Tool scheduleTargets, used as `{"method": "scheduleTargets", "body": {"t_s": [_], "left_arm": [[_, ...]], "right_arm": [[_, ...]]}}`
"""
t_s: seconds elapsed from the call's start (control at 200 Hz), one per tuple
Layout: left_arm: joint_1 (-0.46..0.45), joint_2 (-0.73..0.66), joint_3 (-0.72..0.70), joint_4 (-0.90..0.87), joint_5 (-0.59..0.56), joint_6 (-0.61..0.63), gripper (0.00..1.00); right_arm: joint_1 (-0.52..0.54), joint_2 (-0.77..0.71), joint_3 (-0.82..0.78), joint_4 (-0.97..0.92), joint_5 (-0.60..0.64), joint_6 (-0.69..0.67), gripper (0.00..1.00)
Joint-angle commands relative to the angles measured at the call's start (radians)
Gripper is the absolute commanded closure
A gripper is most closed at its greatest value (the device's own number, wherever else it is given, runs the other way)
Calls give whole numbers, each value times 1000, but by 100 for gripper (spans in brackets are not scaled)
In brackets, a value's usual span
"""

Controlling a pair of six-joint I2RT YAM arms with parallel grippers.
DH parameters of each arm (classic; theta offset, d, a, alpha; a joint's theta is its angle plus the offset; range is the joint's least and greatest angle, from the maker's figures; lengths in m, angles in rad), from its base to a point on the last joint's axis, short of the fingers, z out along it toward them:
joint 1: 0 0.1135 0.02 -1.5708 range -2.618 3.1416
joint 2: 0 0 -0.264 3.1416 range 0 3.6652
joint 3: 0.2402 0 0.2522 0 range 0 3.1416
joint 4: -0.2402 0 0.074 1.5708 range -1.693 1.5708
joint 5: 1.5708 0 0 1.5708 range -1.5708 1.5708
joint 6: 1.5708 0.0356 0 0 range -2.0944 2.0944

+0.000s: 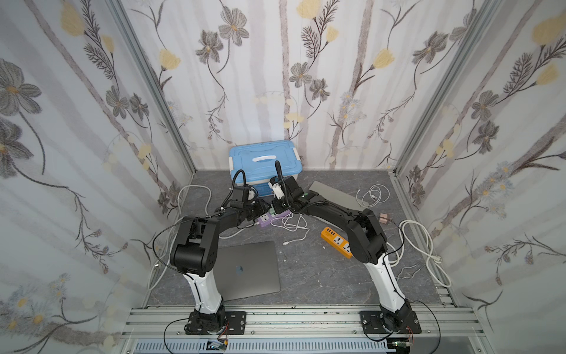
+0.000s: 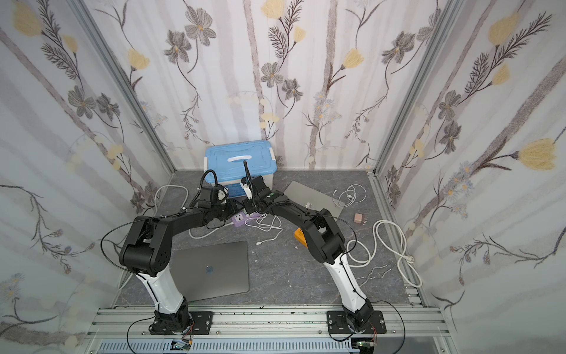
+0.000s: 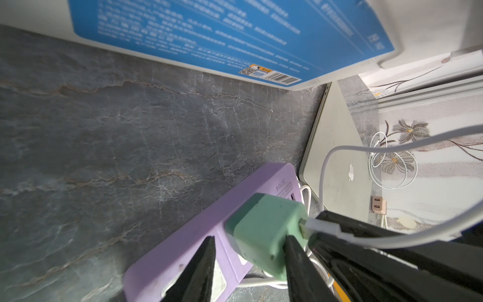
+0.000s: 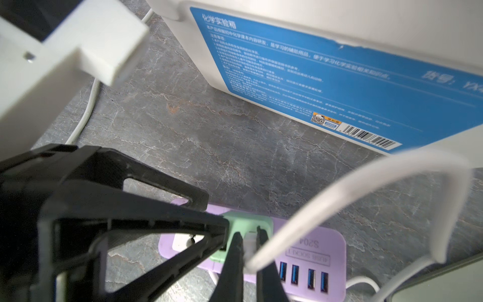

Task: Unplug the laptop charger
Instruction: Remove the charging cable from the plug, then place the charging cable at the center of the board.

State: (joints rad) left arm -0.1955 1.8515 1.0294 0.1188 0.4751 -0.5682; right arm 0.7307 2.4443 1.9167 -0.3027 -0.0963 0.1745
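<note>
Both top views look steeply down from high above the arm bases [image 1: 214, 318] at the lower frame edge, taking in the whole worktop [image 1: 306, 269] and papered walls [image 1: 76, 122]. Both wrist views hang very close over the purple power strip [image 3: 248, 188], facing the storage box [image 4: 339, 78]; they share those two.
</note>
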Motion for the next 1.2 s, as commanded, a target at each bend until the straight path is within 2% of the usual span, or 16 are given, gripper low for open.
{"method": "scheduleTargets", "body": {"t_s": [0.0,0.155,0.425,0.729,0.884,1.059,1.134,1.194], "left_arm": [[0,27,-15,-224,-125,26,55],[-1,28,-15,-227,-125,27,55],[0,18,-10,-231,-126,30,55],[-1,-2,28,-237,-98,65,55],[-5,-9,66,-285,-105,107,55],[-13,-29,87,-294,-99,165,51],[-26,-58,84,-289,-109,211,46],[-39,-92,78,-285,-126,246,40]], "right_arm": [[23,7,53,-52,32,-21,100],[72,40,134,-122,136,-55,100],[52,11,86,-112,110,-30,100],[22,-169,-194,-9,105,-8,100],[22,-262,-407,84,72,23,100],[14,-270,-538,147,38,39,100],[13,-255,-549,163,25,44,93],[12,-253,-551,171,14,46,79]]}}
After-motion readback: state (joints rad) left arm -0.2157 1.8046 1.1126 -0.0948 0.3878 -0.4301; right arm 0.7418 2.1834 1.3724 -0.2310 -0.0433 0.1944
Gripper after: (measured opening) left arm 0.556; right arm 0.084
